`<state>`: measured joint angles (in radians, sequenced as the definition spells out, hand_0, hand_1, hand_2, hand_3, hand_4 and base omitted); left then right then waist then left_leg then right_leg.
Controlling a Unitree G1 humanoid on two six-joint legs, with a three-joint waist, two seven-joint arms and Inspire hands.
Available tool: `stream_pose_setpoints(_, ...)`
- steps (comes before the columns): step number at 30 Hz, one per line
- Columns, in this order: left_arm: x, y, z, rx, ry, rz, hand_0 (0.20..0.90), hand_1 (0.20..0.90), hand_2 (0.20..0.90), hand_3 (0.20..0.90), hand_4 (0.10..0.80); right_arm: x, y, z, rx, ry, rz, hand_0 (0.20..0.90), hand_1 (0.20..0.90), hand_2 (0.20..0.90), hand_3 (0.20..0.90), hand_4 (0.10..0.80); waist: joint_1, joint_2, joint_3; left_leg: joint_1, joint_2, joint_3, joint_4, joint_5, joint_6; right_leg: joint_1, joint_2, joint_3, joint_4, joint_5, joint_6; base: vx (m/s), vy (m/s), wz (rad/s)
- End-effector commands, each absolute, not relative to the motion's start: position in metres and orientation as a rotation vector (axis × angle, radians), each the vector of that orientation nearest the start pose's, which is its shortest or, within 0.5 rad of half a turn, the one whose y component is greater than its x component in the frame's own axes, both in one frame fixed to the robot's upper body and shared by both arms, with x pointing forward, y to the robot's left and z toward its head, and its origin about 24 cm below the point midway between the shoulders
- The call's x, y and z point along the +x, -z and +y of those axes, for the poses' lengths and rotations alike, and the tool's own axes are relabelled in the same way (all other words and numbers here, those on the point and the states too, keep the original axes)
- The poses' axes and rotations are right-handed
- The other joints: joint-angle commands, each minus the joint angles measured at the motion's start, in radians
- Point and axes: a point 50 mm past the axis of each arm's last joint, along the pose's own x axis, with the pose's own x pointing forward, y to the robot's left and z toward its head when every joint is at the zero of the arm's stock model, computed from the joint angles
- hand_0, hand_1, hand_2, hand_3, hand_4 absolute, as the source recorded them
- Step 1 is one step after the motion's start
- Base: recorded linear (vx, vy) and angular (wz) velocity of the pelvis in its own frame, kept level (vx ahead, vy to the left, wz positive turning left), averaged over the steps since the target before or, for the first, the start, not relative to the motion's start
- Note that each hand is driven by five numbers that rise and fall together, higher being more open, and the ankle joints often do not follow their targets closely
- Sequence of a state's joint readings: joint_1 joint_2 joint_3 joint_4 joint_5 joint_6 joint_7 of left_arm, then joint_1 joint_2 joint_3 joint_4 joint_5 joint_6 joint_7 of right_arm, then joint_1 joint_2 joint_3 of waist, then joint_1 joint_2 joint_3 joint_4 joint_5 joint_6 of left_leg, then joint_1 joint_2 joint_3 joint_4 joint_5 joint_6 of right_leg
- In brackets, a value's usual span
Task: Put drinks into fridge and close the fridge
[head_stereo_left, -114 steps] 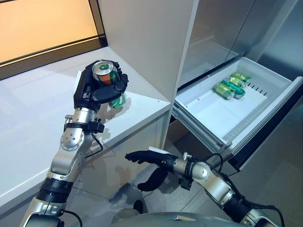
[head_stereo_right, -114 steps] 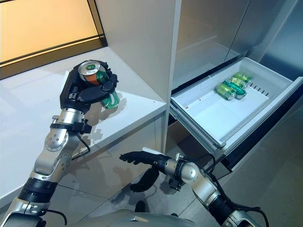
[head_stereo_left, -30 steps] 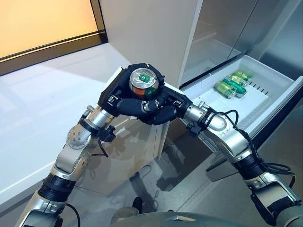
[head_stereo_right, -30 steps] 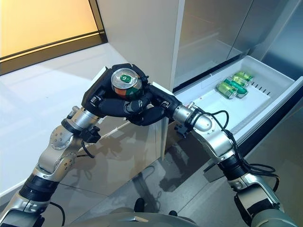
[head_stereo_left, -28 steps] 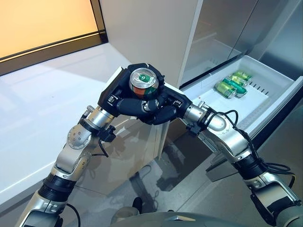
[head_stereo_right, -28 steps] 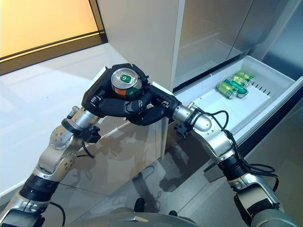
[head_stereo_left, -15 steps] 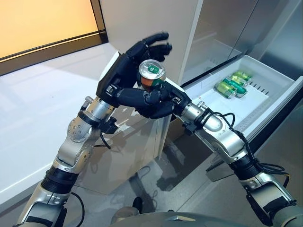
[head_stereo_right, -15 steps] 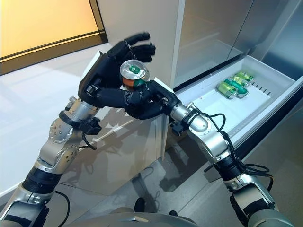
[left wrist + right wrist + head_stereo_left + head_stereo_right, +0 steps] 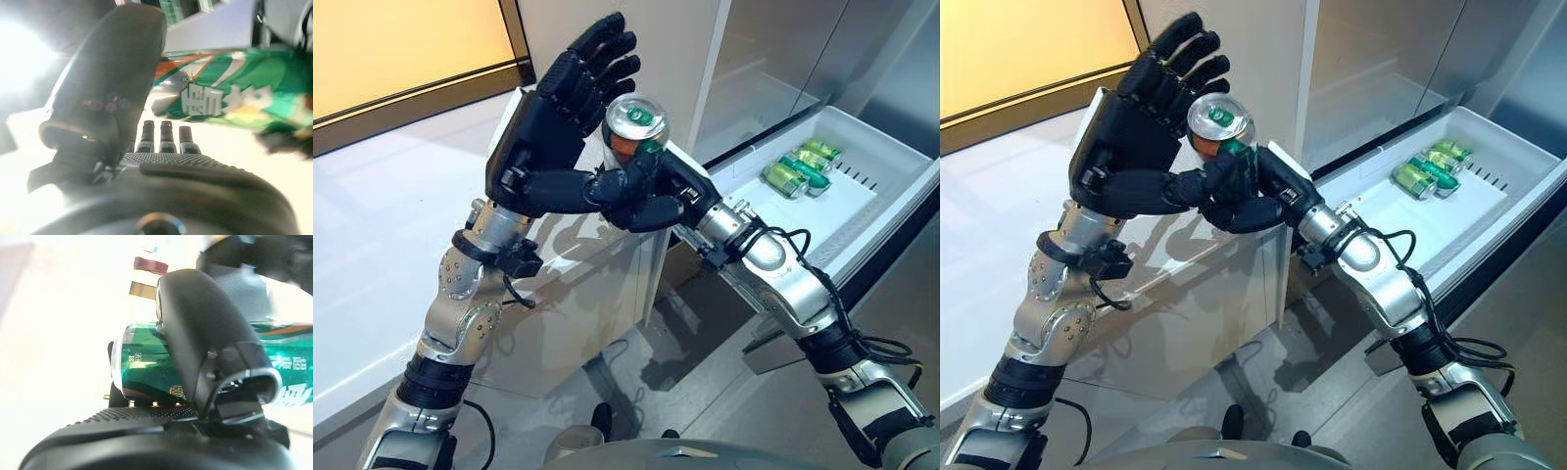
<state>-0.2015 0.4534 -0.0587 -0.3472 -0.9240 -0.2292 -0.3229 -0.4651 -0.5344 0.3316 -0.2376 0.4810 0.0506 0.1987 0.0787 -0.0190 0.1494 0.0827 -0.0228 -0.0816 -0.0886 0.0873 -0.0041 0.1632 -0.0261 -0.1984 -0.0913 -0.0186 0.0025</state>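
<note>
A green and orange can (image 9: pixel 633 130) is held upright in the air in front of the white cabinet. My right hand (image 9: pixel 651 199) is curled round its lower part; the can shows past the thumb in the right wrist view (image 9: pixel 142 362). My left hand (image 9: pixel 548 127) stands just left of the can with its fingers straight and spread and its thumb pointing toward the right hand. The can shows beyond it in the left wrist view (image 9: pixel 234 93). The open white fridge drawer (image 9: pixel 862 211) is at the right, with green cans (image 9: pixel 795 171) lying at its far end.
A white counter (image 9: pixel 382 235) lies at the left, under a dark-framed window (image 9: pixel 411 49). A tall white cabinet panel (image 9: pixel 656 59) stands between counter and fridge. The grey fridge door (image 9: pixel 901 78) rises at the right. A glossy floor lies below.
The can has passed from my left hand to my right. My left hand opened and drew back up and to the left; my right hand rose a long way to the can.
</note>
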Motion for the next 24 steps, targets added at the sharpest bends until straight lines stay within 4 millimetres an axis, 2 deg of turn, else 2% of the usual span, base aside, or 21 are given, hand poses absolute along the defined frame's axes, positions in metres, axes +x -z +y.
stream_pose_setpoints(1, 0.242, -0.203, 0.186, -0.535, 0.624, -0.782, 0.9, 0.9, 0.9, 0.9, 0.8, 0.247, -0.276, -0.121, 0.03, -0.729, -0.927, 0.3, 0.3, 0.3, 0.2, 0.1, -0.016, -0.009, -0.13, 0.05, -0.015, 0.02, 0.001, -0.136, 0.001, -0.027, -0.035, 0.055, 0.004, 0.027, 0.082, 0.0, 0.0, 0.0)
stream_pose_setpoints(8, 0.236, -0.173, 0.196, -0.778, 0.621, -0.694, 0.9, 0.9, 0.9, 0.9, 0.8, 0.235, -0.278, -0.146, 0.083, -0.715, -0.933, 0.3, 0.3, 0.3, 0.2, 0.1, -0.026, -0.017, -0.128, 0.046, -0.013, 0.027, 0.001, -0.138, 0.001, -0.034, -0.03, 0.065, 0.004, 0.028, 0.08, -0.013, 0.0, -0.03)
stream_pose_setpoints(11, 0.23, -0.159, 0.184, -0.954, 0.78, -0.649, 0.9, 0.9, 0.9, 0.9, 0.8, 0.231, -0.277, -0.158, 0.095, -0.689, -0.936, 0.3, 0.3, 0.3, 0.2, 0.1, -0.032, -0.019, -0.129, 0.038, -0.012, 0.031, 0.001, -0.134, 0.001, -0.044, -0.029, 0.07, 0.004, 0.034, 0.08, -0.011, 0.001, 0.0)
stream_pose_setpoints(13, 0.222, -0.149, 0.168, -1.205, 0.969, -0.611, 0.9, 0.9, 0.9, 0.9, 0.8, 0.227, -0.273, -0.165, 0.076, -0.657, -0.945, 0.3, 0.3, 0.3, 0.2, 0.1, -0.041, -0.02, -0.129, 0.037, -0.008, 0.04, 0.001, -0.137, -0.002, -0.048, -0.029, 0.076, 0.004, 0.037, 0.081, 0.0, 0.0, 0.0)
stream_pose_setpoints(15, 0.212, -0.144, 0.154, -1.38, 1.151, -0.615, 0.9, 0.9, 0.9, 0.9, 0.8, 0.225, -0.273, -0.171, 0.064, -0.623, -0.943, 0.3, 0.3, 0.3, 0.2, 0.1, -0.052, -0.022, -0.126, 0.039, -0.006, 0.049, 0.001, -0.142, -0.003, -0.05, -0.028, 0.081, 0.004, 0.04, 0.081, 0.0, 0.0, 0.0)
stream_pose_setpoints(17, 0.206, -0.14, 0.148, -1.484, 1.228, -0.614, 0.9, 0.9, 0.9, 0.9, 0.8, 0.226, -0.271, -0.177, 0.056, -0.593, -0.93, 0.3, 0.3, 0.3, 0.2, 0.1, -0.063, -0.022, -0.122, 0.037, -0.005, 0.056, 0.001, -0.143, -0.006, -0.054, -0.026, 0.09, 0.004, 0.042, 0.081, -0.009, 0.006, -0.11)
stream_pose_setpoints(20, 0.201, -0.131, 0.144, -1.504, 1.247, -0.583, 0.9, 0.9, 0.9, 0.9, 0.8, 0.226, -0.269, -0.184, 0.049, -0.561, -0.908, 0.3, 0.3, 0.3, 0.2, 0.1, -0.072, -0.022, -0.114, 0.041, -0.004, 0.063, 0.001, -0.151, -0.005, -0.053, -0.024, 0.096, 0.004, 0.04, 0.082, -0.002, 0.003, -0.03)
stream_pose_setpoints(22, 0.193, -0.114, 0.138, -1.61, 1.284, -0.526, 0.9, 0.9, 0.9, 0.9, 0.8, 0.226, -0.262, -0.194, 0.043, -0.532, -0.881, 0.3, 0.3, 0.3, 0.2, 0.1, -0.083, -0.022, -0.105, 0.039, -0.002, 0.074, 0.001, -0.152, -0.004, -0.06, -0.02, 0.105, 0.004, 0.043, 0.083, -0.049, 0.009, -0.05)
stream_pose_setpoints(24, 0.189, -0.105, 0.135, -1.632, 1.28, -0.438, 0.9, 0.9, 0.9, 0.9, 0.8, 0.225, -0.258, -0.198, 0.033, -0.516, -0.866, 0.3, 0.3, 0.3, 0.2, 0.1, -0.087, -0.023, -0.103, 0.037, 0.0, 0.082, 0.001, -0.152, -0.005, -0.063, -0.02, 0.109, 0.004, 0.045, 0.085, -0.022, 0.003, -0.02)
